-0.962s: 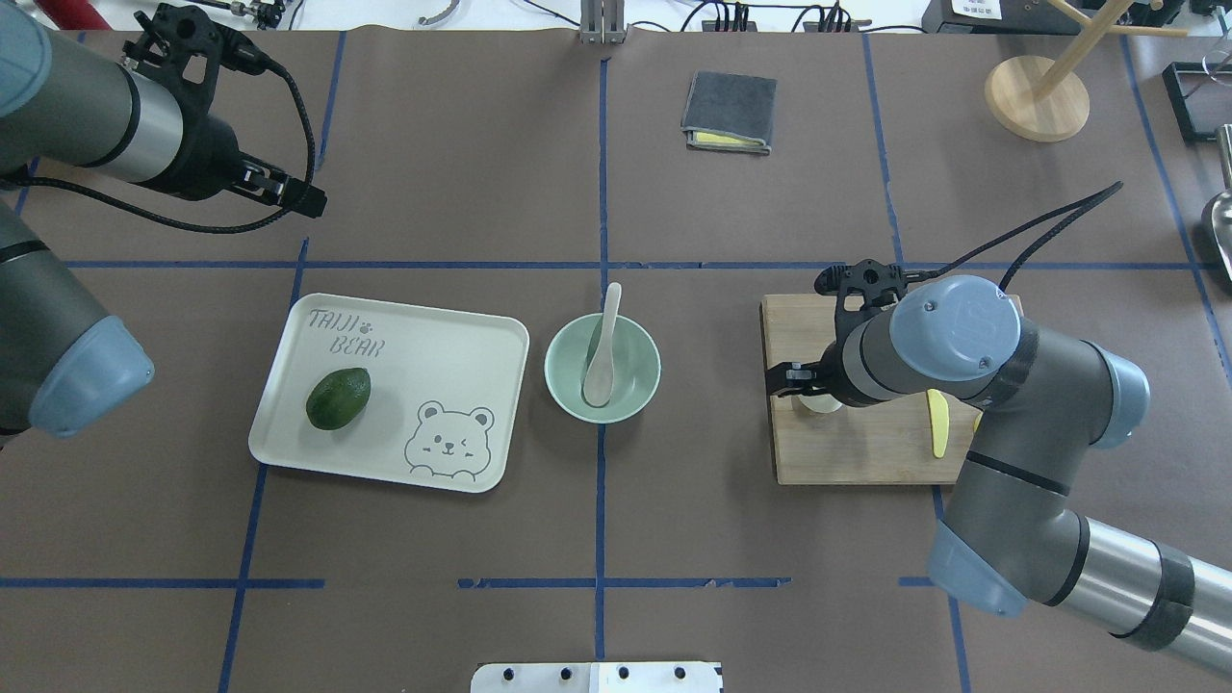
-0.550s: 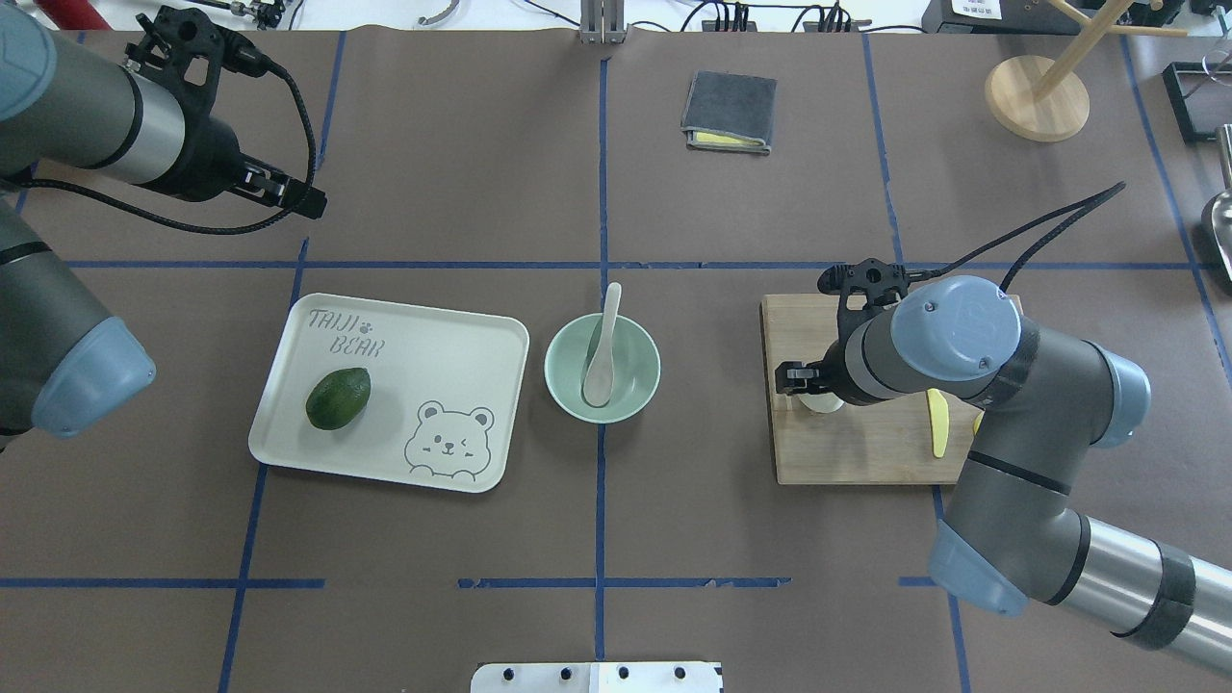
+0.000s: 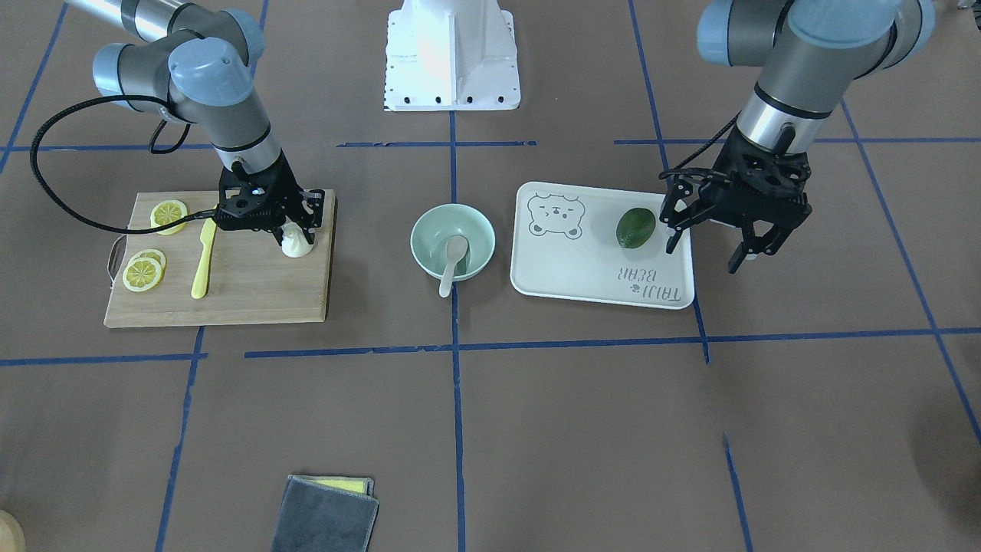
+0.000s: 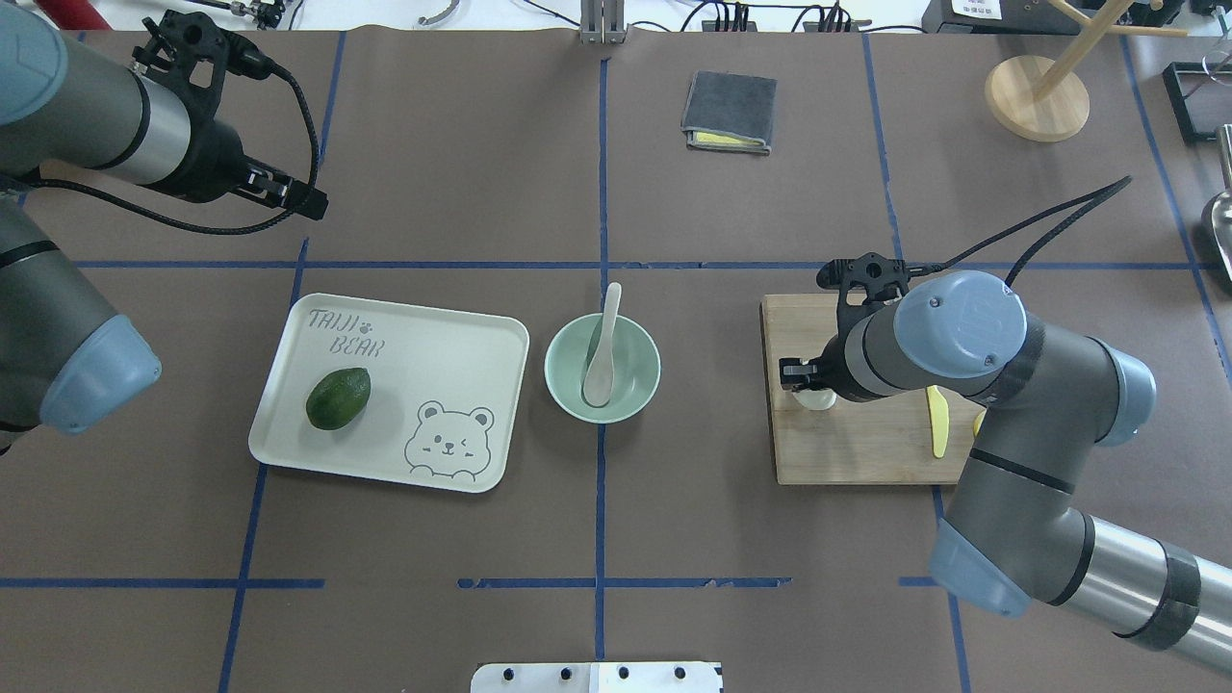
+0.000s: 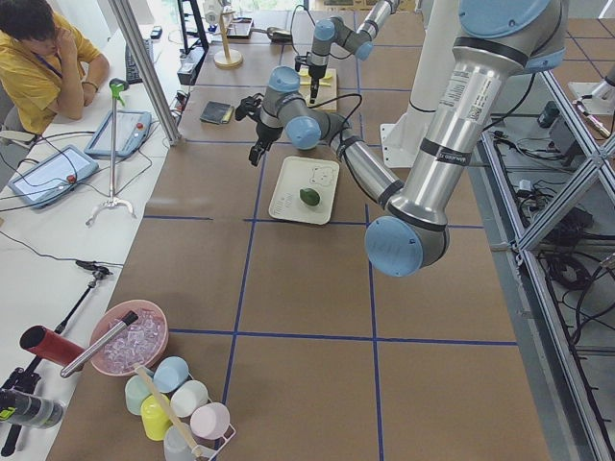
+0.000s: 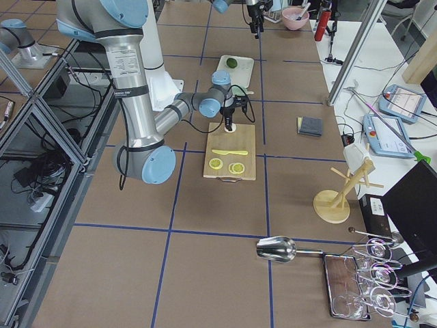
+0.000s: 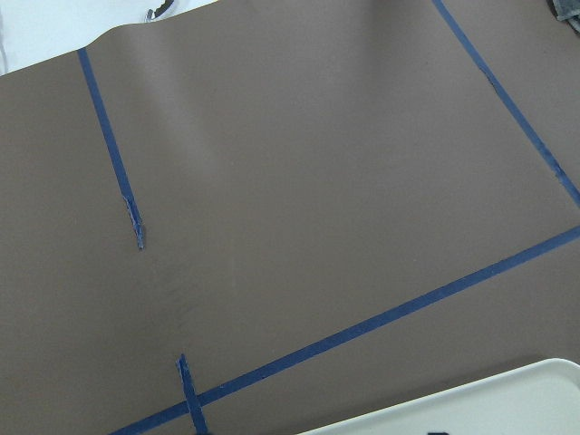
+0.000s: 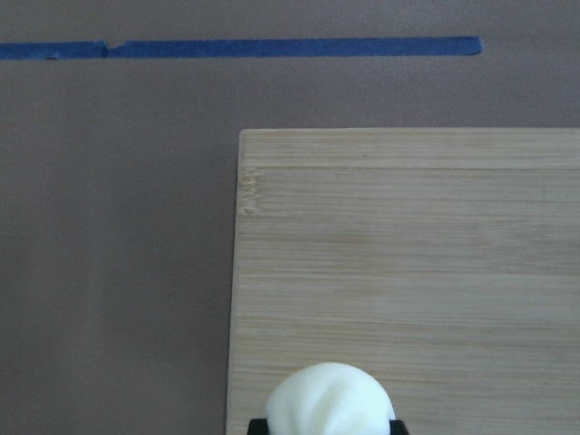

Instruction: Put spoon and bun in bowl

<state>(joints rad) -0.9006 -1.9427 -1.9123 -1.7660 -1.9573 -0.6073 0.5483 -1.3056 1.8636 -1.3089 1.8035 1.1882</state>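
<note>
The white pleated bun (image 3: 296, 245) sits on the wooden cutting board (image 3: 253, 284), near the middle of the edge closest to the bowl. My right gripper (image 3: 295, 234) stands over it, a finger against each side; in the right wrist view the bun (image 8: 331, 399) fills the gap between the black fingertips. In the overhead view the bun (image 4: 818, 401) peeks out under the wrist. The beige spoon (image 4: 602, 356) lies in the mint-green bowl (image 4: 553, 371), handle over the far rim. My left gripper (image 3: 703, 259) is open and empty, above the table beside the tray.
Lemon slices (image 3: 168, 213) and a yellow plastic knife (image 3: 203, 261) lie on the board. A bear-printed tray (image 3: 598, 268) holds a green avocado (image 3: 636, 228). A folded grey cloth (image 4: 730, 111) and a wooden stand (image 4: 1037, 96) are at the far side.
The right gripper's fingers have drawn in around the bun and the wrist shifted slightly. The left arm has drifted a little; spoon and bowl are unchanged.
</note>
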